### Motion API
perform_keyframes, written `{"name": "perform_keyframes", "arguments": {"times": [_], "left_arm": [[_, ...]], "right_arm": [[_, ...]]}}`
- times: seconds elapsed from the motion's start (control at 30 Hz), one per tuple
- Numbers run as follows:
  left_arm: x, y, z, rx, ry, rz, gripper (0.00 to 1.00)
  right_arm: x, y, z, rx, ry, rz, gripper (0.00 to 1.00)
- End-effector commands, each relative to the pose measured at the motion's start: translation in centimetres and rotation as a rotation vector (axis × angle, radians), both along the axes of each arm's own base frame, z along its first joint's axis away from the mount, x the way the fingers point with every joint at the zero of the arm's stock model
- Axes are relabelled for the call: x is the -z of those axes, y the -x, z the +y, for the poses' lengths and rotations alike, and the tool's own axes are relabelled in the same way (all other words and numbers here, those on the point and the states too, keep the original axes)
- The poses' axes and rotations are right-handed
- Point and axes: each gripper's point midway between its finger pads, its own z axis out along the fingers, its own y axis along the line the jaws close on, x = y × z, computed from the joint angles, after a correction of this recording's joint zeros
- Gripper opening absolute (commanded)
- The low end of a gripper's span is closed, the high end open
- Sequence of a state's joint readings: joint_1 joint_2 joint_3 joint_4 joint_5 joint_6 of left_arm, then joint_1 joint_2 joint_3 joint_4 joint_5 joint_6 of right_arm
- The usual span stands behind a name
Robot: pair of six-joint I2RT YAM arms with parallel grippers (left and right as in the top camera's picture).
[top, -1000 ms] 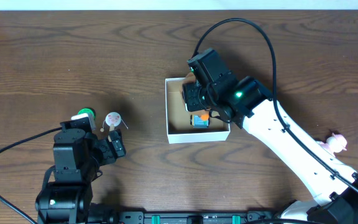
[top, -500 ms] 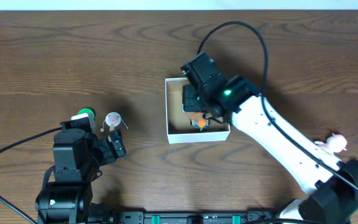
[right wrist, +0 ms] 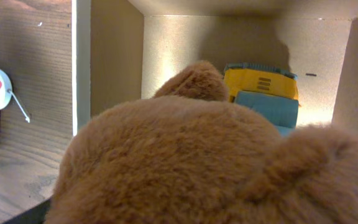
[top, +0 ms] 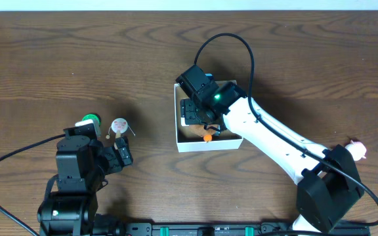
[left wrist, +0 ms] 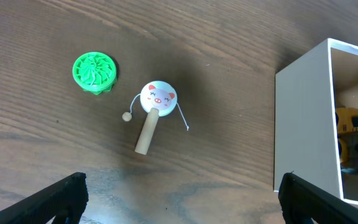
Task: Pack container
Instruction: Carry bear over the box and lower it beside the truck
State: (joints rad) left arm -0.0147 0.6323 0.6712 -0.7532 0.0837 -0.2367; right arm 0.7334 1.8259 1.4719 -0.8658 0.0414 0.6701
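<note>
The container [top: 209, 143] is a white shallow box with a tan inside, at the table's middle. It also shows in the left wrist view [left wrist: 303, 118] and the right wrist view [right wrist: 114, 56]. My right gripper [top: 199, 113] is low over its left half, opening around a brown plush toy [right wrist: 185, 162] that fills the right wrist view and hides the fingers. A yellow and blue toy truck [right wrist: 263, 93] lies inside the container, beyond the plush. My left gripper [top: 125, 152] [left wrist: 182, 205] is open and empty, left of the container.
A pig-face rattle drum [top: 119, 125] [left wrist: 156, 99] and a green round toy [top: 90, 120] [left wrist: 94, 72] lie on the table just beyond my left gripper. A small pink toy [top: 354, 149] lies at the far right, beside the right arm.
My right gripper has moved lower inside the container with the plush toy, now covering the toy truck from above. The left arm has not moved.
</note>
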Motion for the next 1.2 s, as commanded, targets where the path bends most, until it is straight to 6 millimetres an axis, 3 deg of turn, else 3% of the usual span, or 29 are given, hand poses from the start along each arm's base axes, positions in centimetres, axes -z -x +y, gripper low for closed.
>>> {"name": "perform_keyframes", "arguments": {"times": [0.0, 0.47, 0.57, 0.67, 1.17], "left_arm": [[-0.8, -0.2, -0.1, -0.004, 0.013, -0.016, 0.98], [-0.7, -0.1, -0.1, -0.004, 0.014, -0.009, 0.98], [-0.7, -0.1, -0.1, -0.004, 0.014, -0.009, 0.98], [-0.7, -0.1, -0.1, -0.004, 0.014, -0.009, 0.98], [-0.7, -0.1, -0.1, -0.004, 0.013, -0.009, 0.98]], "right_arm": [[-0.2, -0.1, 0.4, -0.003, -0.002, -0.012, 0.76], [-0.7, -1.0, 1.2, -0.058, -0.020, -0.063, 0.76], [-0.8, -1.2, 1.3, -0.059, -0.026, -0.072, 0.79], [-0.9, -1.3, 1.4, -0.078, -0.025, -0.082, 0.88], [-1.1, -1.5, 1.6, -0.081, -0.032, -0.093, 0.91]]}}
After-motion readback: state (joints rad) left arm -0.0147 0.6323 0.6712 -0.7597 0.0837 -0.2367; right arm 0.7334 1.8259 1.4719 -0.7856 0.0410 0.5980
